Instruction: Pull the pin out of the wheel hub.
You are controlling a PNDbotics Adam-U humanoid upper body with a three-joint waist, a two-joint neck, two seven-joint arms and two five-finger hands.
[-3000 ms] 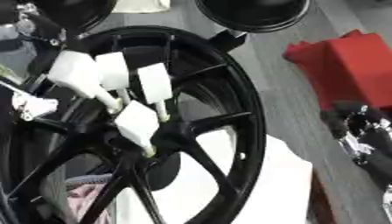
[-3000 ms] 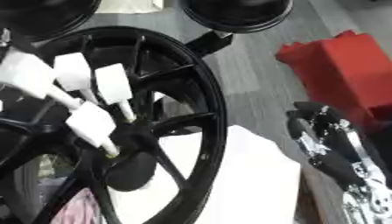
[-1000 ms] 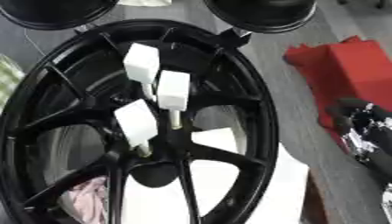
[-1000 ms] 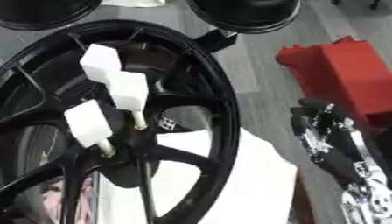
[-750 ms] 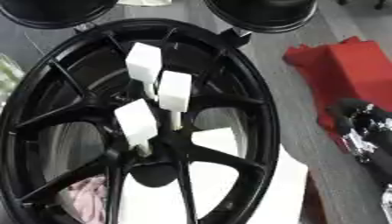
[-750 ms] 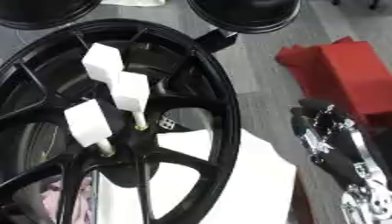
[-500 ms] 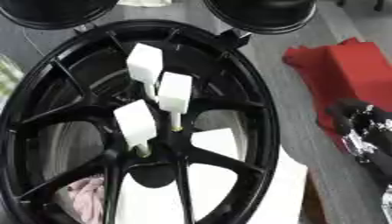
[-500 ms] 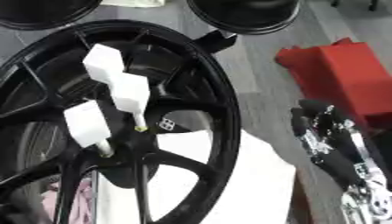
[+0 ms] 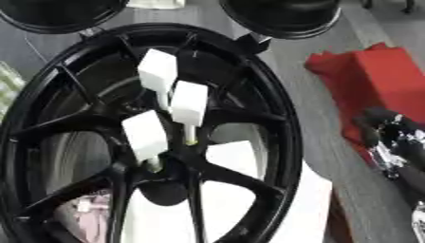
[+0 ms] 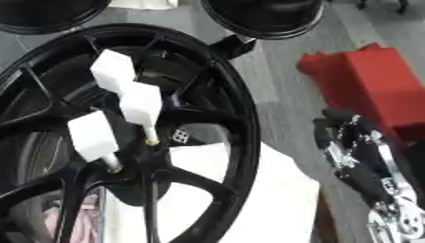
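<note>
Standing seated in hub (image 9: 162, 175): three white-handled pins (image 9: 189, 103), unchanged over last second. Right hand (image 10: 361, 156) idle at right, fingers indistinct, cannot tell state. Extraction pending.

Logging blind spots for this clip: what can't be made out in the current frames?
- Right hand: a black and silver mass at the right edge; its finger pose is unreadable, blurred.
- Left hand: in neither view.
- Pins: three white blocks stand on the wheel hub; how deep they sit is hidden.
- Wheel: its left and bottom are cut off.
</note>
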